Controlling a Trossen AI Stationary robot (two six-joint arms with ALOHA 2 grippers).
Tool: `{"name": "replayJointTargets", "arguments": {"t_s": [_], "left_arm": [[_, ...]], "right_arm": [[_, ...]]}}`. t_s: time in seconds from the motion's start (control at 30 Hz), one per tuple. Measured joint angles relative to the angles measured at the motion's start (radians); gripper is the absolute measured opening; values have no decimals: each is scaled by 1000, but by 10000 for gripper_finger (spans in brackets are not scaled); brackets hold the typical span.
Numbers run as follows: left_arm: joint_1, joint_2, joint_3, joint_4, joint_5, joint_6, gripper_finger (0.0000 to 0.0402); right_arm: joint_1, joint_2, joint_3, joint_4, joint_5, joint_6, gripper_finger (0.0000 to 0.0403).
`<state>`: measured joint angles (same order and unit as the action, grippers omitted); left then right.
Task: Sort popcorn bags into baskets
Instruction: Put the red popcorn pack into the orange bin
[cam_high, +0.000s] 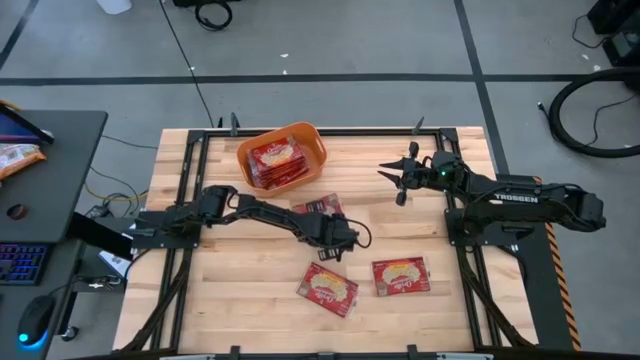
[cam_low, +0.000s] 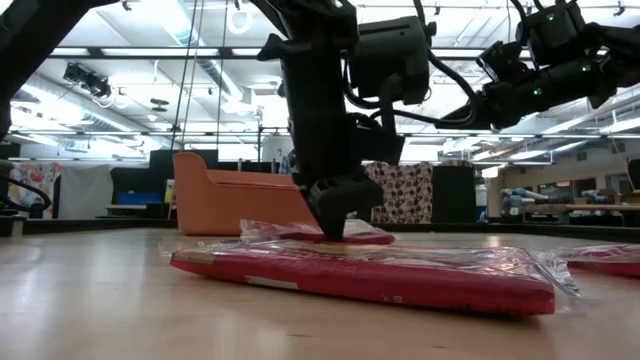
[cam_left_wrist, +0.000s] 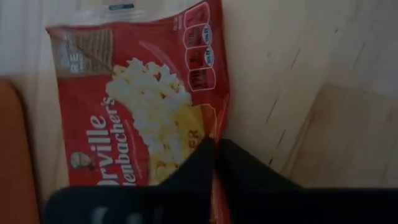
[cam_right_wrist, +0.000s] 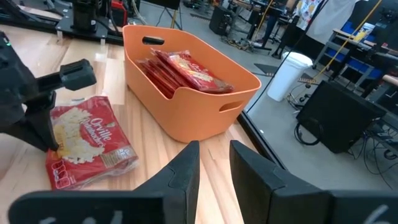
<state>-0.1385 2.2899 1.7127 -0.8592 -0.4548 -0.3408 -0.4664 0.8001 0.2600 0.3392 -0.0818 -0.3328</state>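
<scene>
My left gripper (cam_high: 337, 238) reaches to the table's middle and is shut on a red popcorn bag (cam_high: 316, 208) with a cream-yellow label, which lies flat on the wood. Two more red bags lie nearer the near edge, one (cam_high: 328, 288) tilted and one (cam_high: 402, 275) to its right. The orange basket (cam_high: 283, 155) stands near the far edge with several red bags (cam_right_wrist: 186, 68) inside. My right gripper (cam_high: 401, 177) hangs open above the table's right far part and touches nothing. My left gripper pinches the bag's side edge (cam_left_wrist: 222, 127) between its two fingers (cam_left_wrist: 198, 163), near the middle of that edge. The fingers come from above, pointing down (cam_low: 338, 215). The bag lies flat on the table under them.
A dark side table (cam_high: 40, 190) with an orange-and-white packet (cam_high: 15, 158) stands left of the wooden table. Black frame rails (cam_high: 190, 180) run along the table's left and right sides. Bare wood shows between the basket and my right gripper.
</scene>
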Motion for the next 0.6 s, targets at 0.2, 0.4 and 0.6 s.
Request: {"name": "replayJointTargets", "arguments": {"t_s": [0.2, 0.4, 0.6], "left_arm": [[13, -41, -6, -28, 33, 39, 8], [25, -145, 28, -85, 50, 117, 3], [54, -273, 30, -138, 89, 155, 2]], "right_arm": [[0, 0, 0, 0, 0, 0, 94], [0, 0, 0, 0, 1, 0, 94], [0, 0, 0, -1, 3, 0, 94]]}}
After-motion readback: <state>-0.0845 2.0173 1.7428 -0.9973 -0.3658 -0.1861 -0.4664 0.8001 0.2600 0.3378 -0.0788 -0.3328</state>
